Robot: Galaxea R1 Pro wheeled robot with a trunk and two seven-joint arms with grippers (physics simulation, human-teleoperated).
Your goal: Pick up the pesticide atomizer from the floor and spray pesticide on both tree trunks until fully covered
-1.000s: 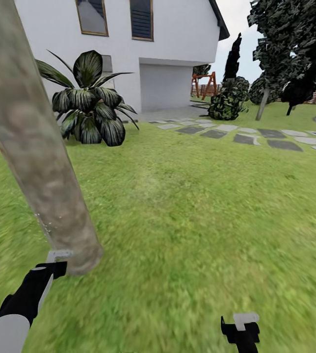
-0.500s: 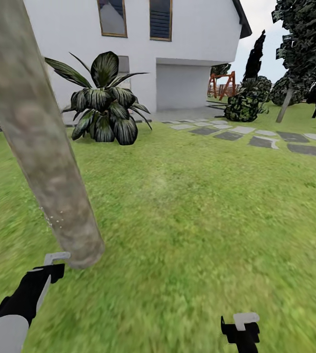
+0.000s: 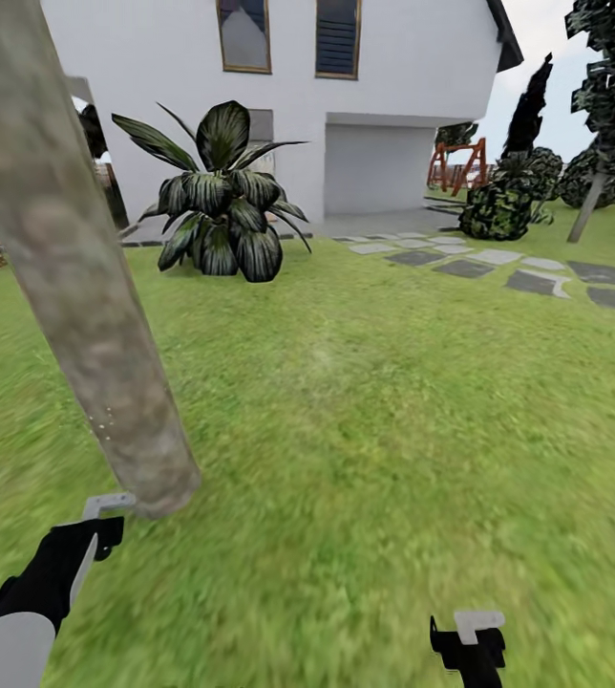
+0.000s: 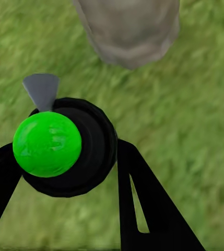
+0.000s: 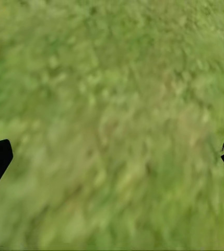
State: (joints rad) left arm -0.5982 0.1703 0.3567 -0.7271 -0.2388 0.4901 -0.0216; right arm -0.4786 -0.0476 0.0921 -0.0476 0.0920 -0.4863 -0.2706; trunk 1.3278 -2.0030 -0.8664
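Two tools: left tool [image 4: 65, 172] clamped on pesticide atomizer [image 4: 47, 144] beside tree trunk [image 3: 78, 287]; right tool [image 5: 112, 157] spread above floor [image 5: 112, 94].

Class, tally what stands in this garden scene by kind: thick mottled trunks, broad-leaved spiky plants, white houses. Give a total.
Thick mottled tree trunk: 1
Spiky plant: 1
White house: 1
Total: 3

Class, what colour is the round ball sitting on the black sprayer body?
Bright green ball, clearest in the left wrist view.
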